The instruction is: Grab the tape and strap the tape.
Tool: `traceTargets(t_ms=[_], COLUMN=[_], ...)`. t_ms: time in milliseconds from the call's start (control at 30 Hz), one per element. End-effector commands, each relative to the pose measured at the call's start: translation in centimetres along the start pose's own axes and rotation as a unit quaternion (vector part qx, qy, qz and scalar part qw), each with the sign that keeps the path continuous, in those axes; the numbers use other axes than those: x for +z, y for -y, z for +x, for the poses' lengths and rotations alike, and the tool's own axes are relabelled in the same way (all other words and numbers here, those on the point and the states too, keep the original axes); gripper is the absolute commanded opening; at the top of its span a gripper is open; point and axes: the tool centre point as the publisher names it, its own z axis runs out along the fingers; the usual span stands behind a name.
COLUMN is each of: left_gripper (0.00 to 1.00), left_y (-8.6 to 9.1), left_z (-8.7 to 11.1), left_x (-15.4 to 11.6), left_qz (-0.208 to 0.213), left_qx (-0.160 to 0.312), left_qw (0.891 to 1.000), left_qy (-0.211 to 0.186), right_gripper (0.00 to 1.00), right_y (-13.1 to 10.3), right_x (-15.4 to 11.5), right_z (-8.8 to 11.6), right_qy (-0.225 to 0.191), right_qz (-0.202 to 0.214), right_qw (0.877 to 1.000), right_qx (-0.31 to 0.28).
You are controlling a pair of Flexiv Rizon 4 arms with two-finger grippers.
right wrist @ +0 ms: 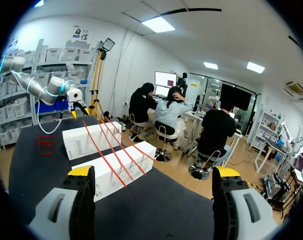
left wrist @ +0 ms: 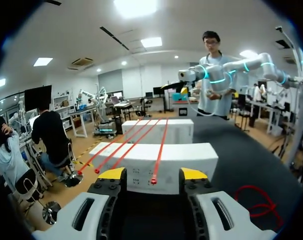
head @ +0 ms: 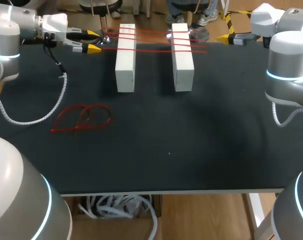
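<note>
four red tapes [head: 151,41] are lying stretched across the l box [head: 125,60] and the r box [head: 182,60], at the far side of the table [head: 166,145]. a loose tape coil [head: 84,118] is lying well apart from them, nearer the front, on the l side.

the l gripper [head: 93,41] is being held just beside the l ends of the tapes, w/ fingers spread. in its wrist view one tape end [left wrist: 154,180] is seen between the fingers [left wrist: 111,173], but it is not being touched from either side, so nothing is being pinched. the r gripper [head: 225,37] is being held near the far r edge, a bit apart from the r ends. it is spread wide too and is carrying nothing.

progress, as judged: approx. the middle. four tapes seem already laid over the boxes, while the coil is not yet picked up. no knot or fastening is being seen on the tapes, so the grabbing and strapping are probably left to do.
</note>
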Motion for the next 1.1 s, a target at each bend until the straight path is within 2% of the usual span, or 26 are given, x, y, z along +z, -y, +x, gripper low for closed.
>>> traceTargets(t_ms=[33,333,833,1100], left_gripper=[0.42,0.41,0.29,0.29], left_y=[-1.0,-1.3,-1.7,-1.8], left_z=[-0.8,-0.9,-0.6,-0.5], left_x=[0.7,1.2,1.8,2.2], left_qz=[0.012,0.018,0.027,0.030], left_qx=[0.003,0.009,0.017,0.019], left_qw=[1.000,1.000,0.999,0.999], left_qy=[-0.019,-0.022,-0.022,-0.025], right_gripper=[1.00,1.00,1.00,1.00], right_y=[0.0,0.0,0.0,0.0], right_x=[0.0,0.0,0.0,0.0], right_z=[-0.1,-0.1,-0.1,-0.1], right_qy=[-0.001,-0.001,-0.001,-0.001], right_qz=[0.000,0.000,0.000,0.000], right_qw=[1.000,1.000,1.000,1.000], right_qx=[0.000,0.000,0.000,0.000])
